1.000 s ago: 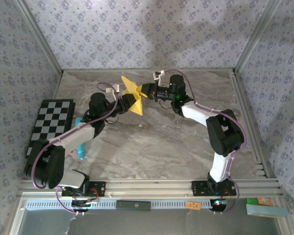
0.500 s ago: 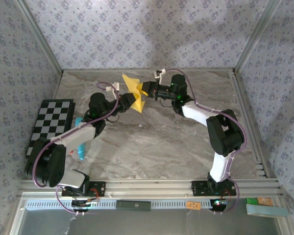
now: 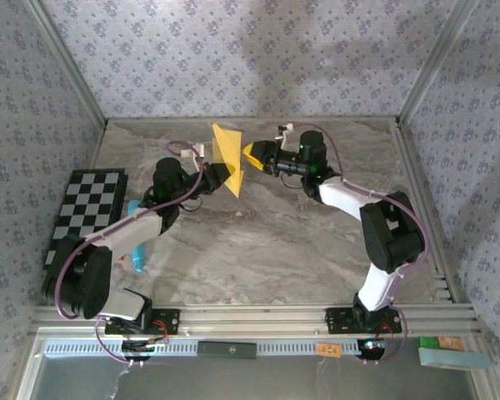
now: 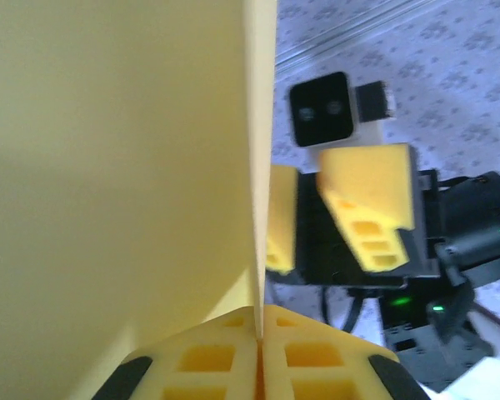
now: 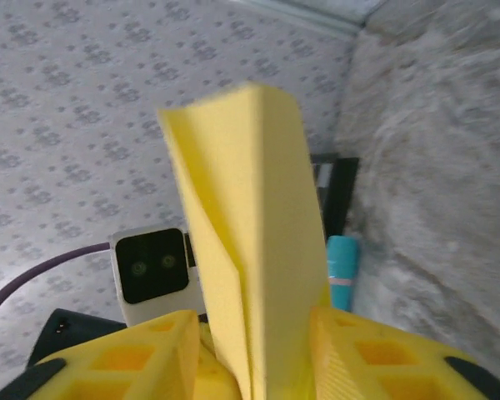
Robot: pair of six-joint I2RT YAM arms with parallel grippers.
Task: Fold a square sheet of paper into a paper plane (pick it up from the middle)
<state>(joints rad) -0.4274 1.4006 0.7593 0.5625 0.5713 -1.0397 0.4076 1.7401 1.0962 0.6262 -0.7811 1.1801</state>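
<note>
A grey marbled counter [image 3: 300, 242] fills the floor of the cell, closed in by walls papered with a small floral pattern [image 3: 233, 58]. At its left edge lies a black-and-white checkered board [image 3: 87, 212], flat and well apart from the paper. The two white-and-black arms reach from the near edge toward the far middle, where their tips face each other. Between them, lifted off the counter over its far middle, stands the thin yellow paper sheet [image 3: 227, 158], folded into a narrow pointed shape. From above it reads as a slim upright sliver, its upper tip toward the far wall and its lower tip toward the near side. In the right wrist view the yellow paper sheet [image 5: 250, 225] shows overlapping layers, with a slanted flap edge running down its face and a blunt top. In the left wrist view it is a broad plain face ending in a straight vertical edge. The left claw [image 3: 222, 173] is pressed together on the sheet's lower edge, pads meeting on the paper. The right claw [image 3: 252, 154] sits just right of the sheet with its yellow fingers [image 4: 371, 204] apart. A thick light-blue tube [image 5: 343, 271] lies on the counter near the board.
</note>
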